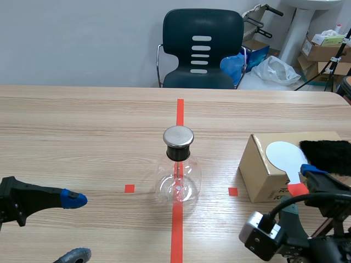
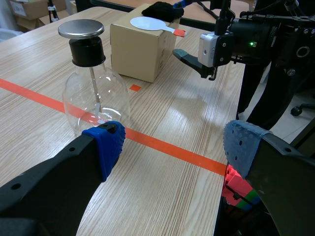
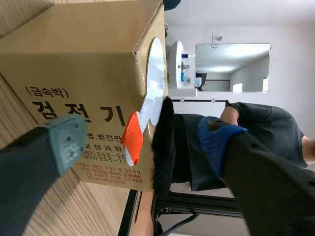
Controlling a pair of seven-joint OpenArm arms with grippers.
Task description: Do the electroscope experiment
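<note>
The left tool (image 2: 172, 147), fingers apart and empty, sits at 8 o'clock from the flask (image 1: 178, 174) on the counter (image 1: 82, 137). At the flask's 3 o'clock, a box (image 1: 260, 178) carries the white paddle (image 1: 284, 157). Its red handle points to 5 o'clock, just ahead of the right tool (image 3: 145, 140), whose fingers are spread; that arm looks the nearer.

My end effector (image 2: 172, 145) hangs low over the bench (image 2: 167, 115), fingers (image 2: 106, 145) spread wide apart. Just ahead of one finger the glass electroscope (image 2: 93, 93) (metal cap, black stopper, thin rod inside) stands upright on the tape line (image 2: 162, 147). Beyond it, a cardboard box (image 2: 133, 54) carries a white paddle (image 2: 147, 23) and black fur (image 2: 162, 10).
</note>
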